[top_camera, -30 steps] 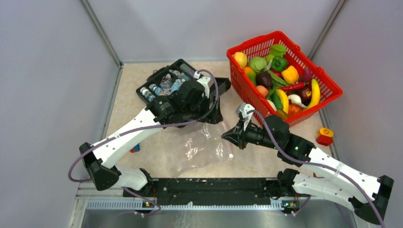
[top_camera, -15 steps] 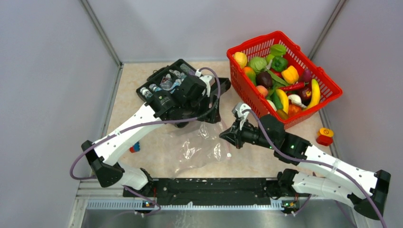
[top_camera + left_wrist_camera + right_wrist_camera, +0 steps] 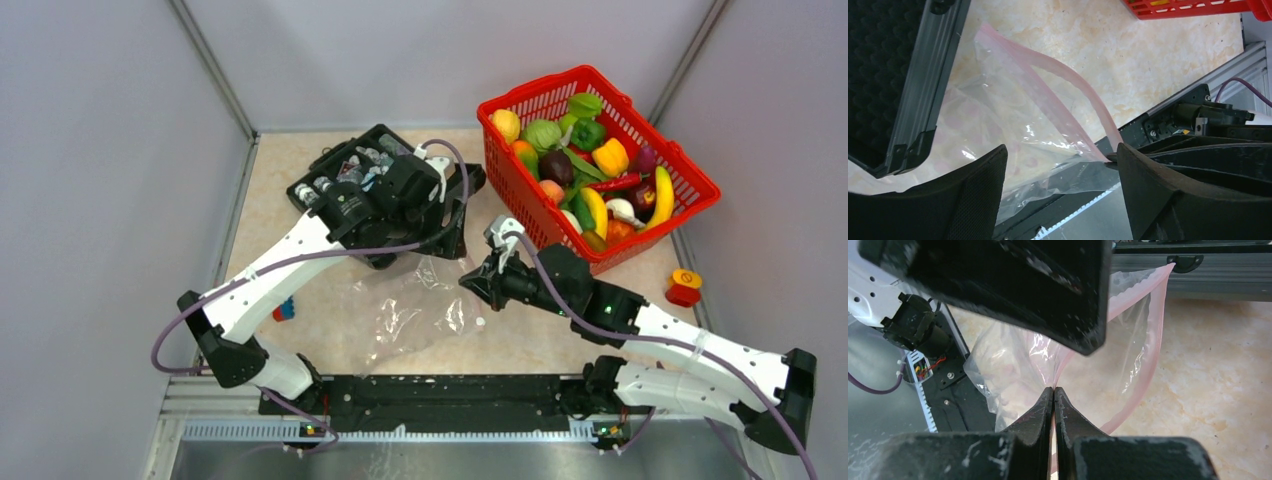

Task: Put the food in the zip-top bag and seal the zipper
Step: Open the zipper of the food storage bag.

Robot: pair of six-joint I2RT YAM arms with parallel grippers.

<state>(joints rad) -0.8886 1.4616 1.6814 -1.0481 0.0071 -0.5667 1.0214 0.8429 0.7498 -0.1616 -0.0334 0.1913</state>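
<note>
The right gripper (image 3: 1053, 390) is pinching the pinkish zipper (image 3: 1068, 85) of the zip-top bag (image 3: 410, 310), which is hanging above the counter (image 3: 510, 340) between the arms. The left gripper (image 3: 1062, 155) is hanging spread just above the bag's mouth, beside the black case (image 3: 883, 75). The food (image 3: 610, 157) is sitting in the red basket (image 3: 503, 160).

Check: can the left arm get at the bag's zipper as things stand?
Probably yes. The left gripper hangs open right over the zipper with nothing between them. The right gripper, shut on one zipper lip, holds the bag mouth up and apart.
</note>
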